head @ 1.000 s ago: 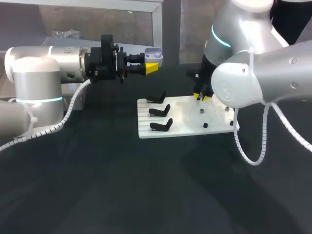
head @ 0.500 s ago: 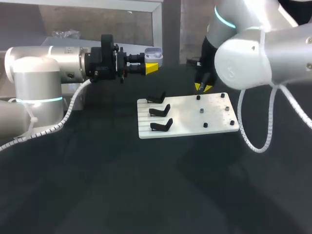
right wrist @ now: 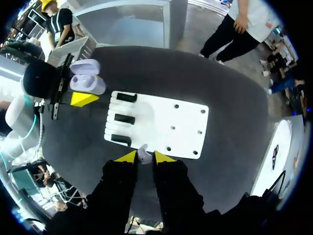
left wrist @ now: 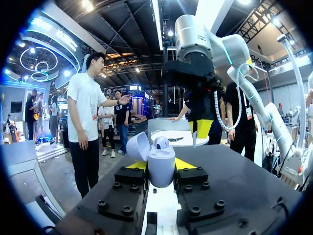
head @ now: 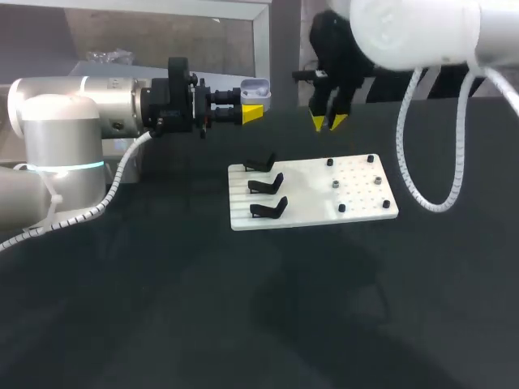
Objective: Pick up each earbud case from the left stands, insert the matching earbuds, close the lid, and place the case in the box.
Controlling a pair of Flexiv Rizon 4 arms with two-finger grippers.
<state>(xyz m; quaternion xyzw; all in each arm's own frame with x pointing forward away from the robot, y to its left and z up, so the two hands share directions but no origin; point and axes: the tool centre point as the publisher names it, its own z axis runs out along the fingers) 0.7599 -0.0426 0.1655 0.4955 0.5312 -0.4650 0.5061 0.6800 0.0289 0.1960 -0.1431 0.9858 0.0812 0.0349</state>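
The earbud is off the board! It sits pinched between the yellow tips of my right claw. A second ago that claw was down at the white board, and now it has risen well clear, so the board lies below it. The lift is clean, and in the right wrist view the little white piece is snug between both fingers.

Out beside my right claw, near and at about its height, waits the case. My left claw is clamped on its body from two sides and has not budged through all this. The lid is swung back and the mouth faces up. In the left wrist view something rounded already shows inside the case, but I can't tell whether it is an earbud.

I judge the pick is done and the carry across is on. Next comes lining the earbud up over the open mouth. The three black stands on the board below my right claw are bare.
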